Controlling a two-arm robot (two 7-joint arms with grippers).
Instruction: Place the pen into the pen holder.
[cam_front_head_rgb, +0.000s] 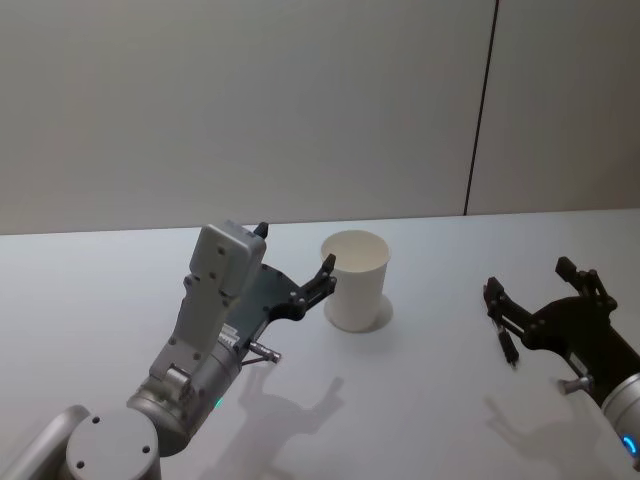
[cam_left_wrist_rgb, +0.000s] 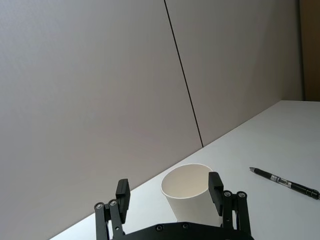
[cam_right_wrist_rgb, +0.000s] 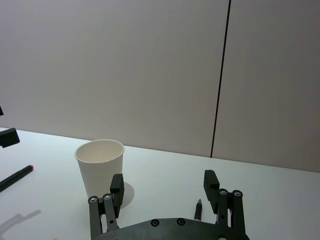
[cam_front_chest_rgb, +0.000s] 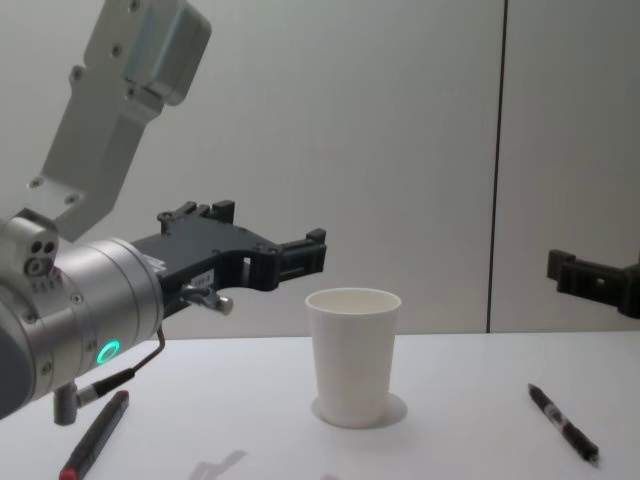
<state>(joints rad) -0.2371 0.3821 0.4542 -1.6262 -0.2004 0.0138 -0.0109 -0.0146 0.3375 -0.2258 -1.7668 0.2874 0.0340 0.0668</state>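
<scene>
red-tipped pen (cam_front_chest_rgb: 95, 437) — lower end cut off

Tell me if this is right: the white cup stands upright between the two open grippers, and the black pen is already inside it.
Not quite. The black pen lies on the table to the right of the white cup, as the chest view shows. The cup stands upright between the open left gripper and right gripper.

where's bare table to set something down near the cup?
Bare table between the pen holder and the black pen on the robot's right. Another patch between the cup and the red-tipped pen. Crowded above: left gripper open beside the rim, right gripper open over the black pen.
</scene>
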